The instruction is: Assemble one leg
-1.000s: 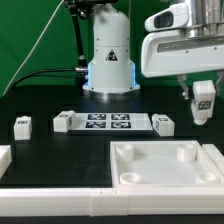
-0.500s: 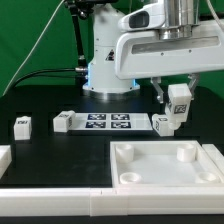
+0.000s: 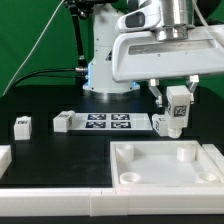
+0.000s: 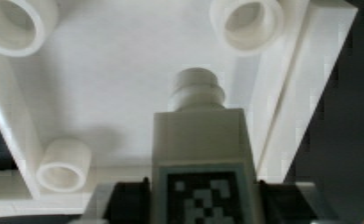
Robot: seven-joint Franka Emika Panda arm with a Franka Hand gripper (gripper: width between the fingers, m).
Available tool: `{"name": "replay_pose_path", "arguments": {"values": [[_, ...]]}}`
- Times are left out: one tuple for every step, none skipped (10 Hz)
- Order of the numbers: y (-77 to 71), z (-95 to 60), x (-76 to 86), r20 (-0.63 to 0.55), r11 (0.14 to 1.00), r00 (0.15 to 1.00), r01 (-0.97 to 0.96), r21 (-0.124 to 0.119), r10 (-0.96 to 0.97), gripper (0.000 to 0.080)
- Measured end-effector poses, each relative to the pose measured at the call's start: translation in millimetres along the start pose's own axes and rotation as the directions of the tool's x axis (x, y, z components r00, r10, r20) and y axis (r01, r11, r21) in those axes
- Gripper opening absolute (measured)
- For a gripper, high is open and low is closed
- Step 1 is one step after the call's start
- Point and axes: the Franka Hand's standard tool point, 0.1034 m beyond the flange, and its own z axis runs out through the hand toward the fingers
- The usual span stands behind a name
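Nearest me lies one white panel (image 3: 150, 166); the wrist view shows three of its round sockets (image 4: 63, 170). Behind it, on the black table (image 3: 40, 148), I count three loose legs (image 3: 22, 125) in a row, with one marker board (image 3: 108, 122) between the second and third. A fourth, the leg (image 3: 178, 103), hangs in the air just beside the loose one at the exterior view's right. The gripper (image 3: 178, 98) is clamped on it. It is a small chunky white block with a black-and-white square tag (image 4: 200, 200) and a rounded peg (image 4: 197, 85) at its end. In the wrist view the panel lies behind it.
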Motion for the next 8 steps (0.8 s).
{"name": "replay_pose_path", "arguments": {"values": [[0.7,3.0,15.3,-0.023,1.000,1.000,0.002,0.000,-0.002,0.0291],[3.5,10.6,22.2,-0.025,1.000,1.000,0.001,-0.001,-0.001,0.0291],[5.6,17.0,31.2,-0.031,1.000,1.000,-0.004,-0.001,0.004,0.0291],[5.7,25.3,35.9,-0.032,1.000,0.999,-0.006,0.000,0.006,0.0291],[4.4,33.3,40.3,-0.025,1.000,1.000,-0.017,0.003,0.017,0.0291],[0.5,34.5,45.0,-0.018,1.000,1.000,-0.022,0.008,0.022,0.0291],[1.2,34.4,44.4,-0.019,1.000,1.000,-0.017,0.007,0.018,0.0291],[1.4,35.0,43.7,-0.017,1.000,1.000,-0.020,0.008,0.020,0.0291]]}}
